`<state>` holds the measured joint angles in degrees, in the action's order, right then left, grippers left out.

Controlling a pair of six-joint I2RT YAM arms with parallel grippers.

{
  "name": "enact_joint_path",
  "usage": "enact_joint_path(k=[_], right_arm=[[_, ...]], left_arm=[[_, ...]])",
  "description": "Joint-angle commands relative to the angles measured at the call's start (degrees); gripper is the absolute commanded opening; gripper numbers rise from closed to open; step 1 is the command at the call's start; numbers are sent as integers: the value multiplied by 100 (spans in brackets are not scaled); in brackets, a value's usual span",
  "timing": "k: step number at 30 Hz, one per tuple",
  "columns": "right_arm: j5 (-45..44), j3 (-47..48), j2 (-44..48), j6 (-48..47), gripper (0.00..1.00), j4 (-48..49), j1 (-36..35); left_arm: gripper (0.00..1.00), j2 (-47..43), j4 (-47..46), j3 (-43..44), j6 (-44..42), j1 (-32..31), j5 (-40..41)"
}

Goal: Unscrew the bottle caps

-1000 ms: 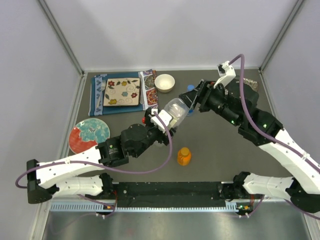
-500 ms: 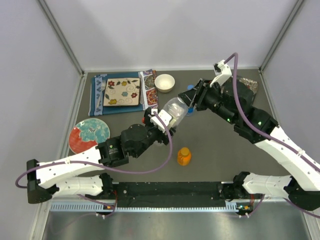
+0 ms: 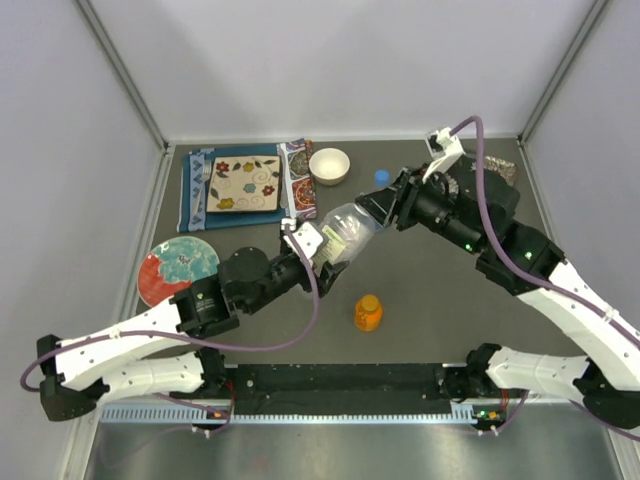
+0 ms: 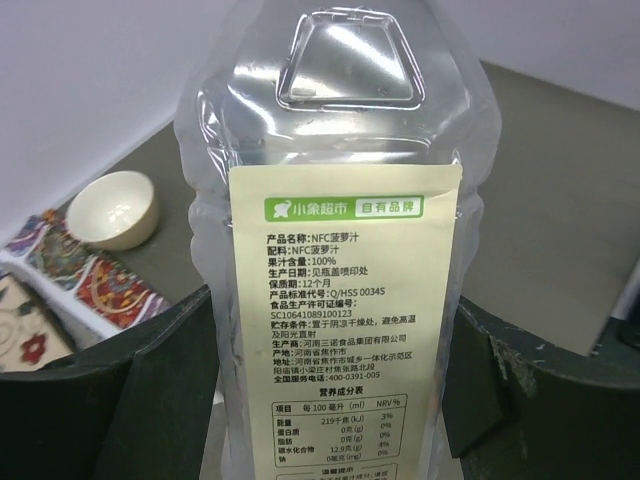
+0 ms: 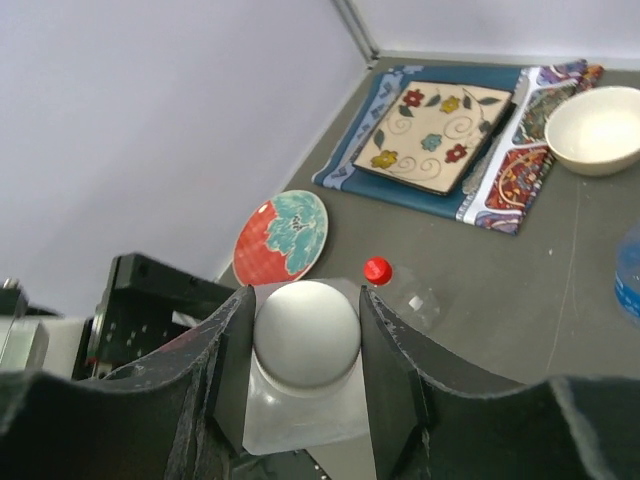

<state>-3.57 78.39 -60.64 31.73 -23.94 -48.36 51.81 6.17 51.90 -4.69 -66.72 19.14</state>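
Right end effector (image 5: 307, 350) newly tight on white cap (image 5: 306, 328), left end effector (image 4: 330, 390) snug around wide clear bottle (image 4: 340, 150), neck seemingly rightward

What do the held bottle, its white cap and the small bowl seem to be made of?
Bottle: thin clear plastic, glossy; background shows through it. Cap: opaque white plastic, likely, smooth and matte. Bowl: probably glazed ceramic, cream, with a soft sheen.

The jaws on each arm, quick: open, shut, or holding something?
Left jaws: shut on the wide clear bottle.
Right jaws: shut on that bottle's white cap.
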Motion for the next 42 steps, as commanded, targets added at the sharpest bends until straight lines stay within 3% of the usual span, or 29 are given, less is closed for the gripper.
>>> enact_joint_path(k=[1, 7, 11, 18, 29, 35, 39, 42], right_arm=[[735, -157, 315, -799, 0, -58, -33], [1648, -96, 509, -1414, 0, -75, -33], [2447, -52, 676, -1923, 0, -119, -33], [3204, 54, 992, -2408, 0, -207, -25], [4110, -17, 1239, -2987, 0, -427, -33], [4654, -17, 1116, -3488, 0, -848, -33], [4542, 36, 914, -3638, 0, -1147, -33], [4313, 53, 923, -3630, 7, -1148, -33]], left_arm=[[19, -391, -644, 311, 442, 324, -2548], [18, -391, -696, 400, 1215, 1132, -4407], [18, -251, -1003, 452, 1917, 1740, -6092], [17, -40, -1776, 436, 2867, 2294, -7396], [18, 452, -3166, 373, 4133, 2462, -8364], [17, 558, -3263, 400, 4161, 2471, -8488], [17, 558, -3114, 409, 3985, 2471, -8462], [16, 532, -2632, 496, 3608, 2471, -8322]])
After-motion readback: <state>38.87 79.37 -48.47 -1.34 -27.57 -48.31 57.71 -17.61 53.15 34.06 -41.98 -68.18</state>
